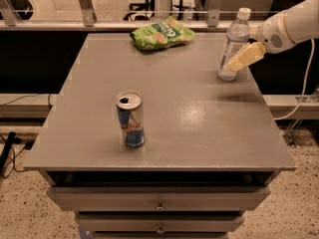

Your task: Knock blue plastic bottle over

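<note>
item 1. blue plastic bottle (232,46): stands upright near the far right corner of the grey table (199,133), white cap on, pale label on its body. its base is flat on the tabletop, close to the right edge. not yet tipped. tall and slim, so judged easy to topple with a push on its side.

item 2. gripper (237,62): pale yellow, at the end of the white arm (294,24) reaching in from the right and angled down to the left. its tip lies against or just beside the bottle's lower right side; contact cannot be confirmed from where i stand. whether the pincer is spread or pressed together, i cannot tell; it is beside the bottle, not around it. the placement reads as set up for a sideways shove, not a grasp. a push from the right would likely send the bottle leftward onto the tabletop, not off the edge.

item 3. drink can (131,119): blue and silver, top opened, upright toward the front left, well apart from the bottle and judged outside its fall.

item 4. green snack bag (162,34): lying flat at the far edge, left of the bottle, apart from it. a rolling bottle might reach it.

item 5. drawers (159,203): under the table, shut.

status: knock judged imminent, not done. risk: so low a push may slide the bottle instead of tipping it.
</note>
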Robot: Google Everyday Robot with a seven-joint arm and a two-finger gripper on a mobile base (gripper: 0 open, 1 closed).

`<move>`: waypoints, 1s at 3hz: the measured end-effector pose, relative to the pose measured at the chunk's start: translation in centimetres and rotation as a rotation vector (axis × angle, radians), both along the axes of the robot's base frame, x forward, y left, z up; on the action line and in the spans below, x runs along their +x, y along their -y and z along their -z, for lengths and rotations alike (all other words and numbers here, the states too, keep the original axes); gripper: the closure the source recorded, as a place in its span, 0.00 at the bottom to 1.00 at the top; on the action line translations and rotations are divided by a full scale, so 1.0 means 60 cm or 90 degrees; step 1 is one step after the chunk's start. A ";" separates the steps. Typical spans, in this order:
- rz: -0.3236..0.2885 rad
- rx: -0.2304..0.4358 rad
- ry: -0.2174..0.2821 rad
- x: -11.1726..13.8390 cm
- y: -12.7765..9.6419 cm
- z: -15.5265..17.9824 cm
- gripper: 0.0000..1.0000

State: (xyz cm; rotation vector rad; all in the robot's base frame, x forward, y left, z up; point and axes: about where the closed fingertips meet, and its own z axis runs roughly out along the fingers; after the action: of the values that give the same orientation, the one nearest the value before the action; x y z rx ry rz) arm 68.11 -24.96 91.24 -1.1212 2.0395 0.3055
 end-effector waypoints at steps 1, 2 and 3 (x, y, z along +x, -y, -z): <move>-0.027 0.043 0.009 0.013 -0.046 -0.011 0.00; -0.063 0.079 0.020 0.011 -0.104 -0.028 0.00; -0.102 0.105 0.017 -0.001 -0.170 -0.034 0.00</move>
State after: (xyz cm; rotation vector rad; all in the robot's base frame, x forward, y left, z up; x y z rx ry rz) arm 68.02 -14.74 93.29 -1.1800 1.8678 0.5272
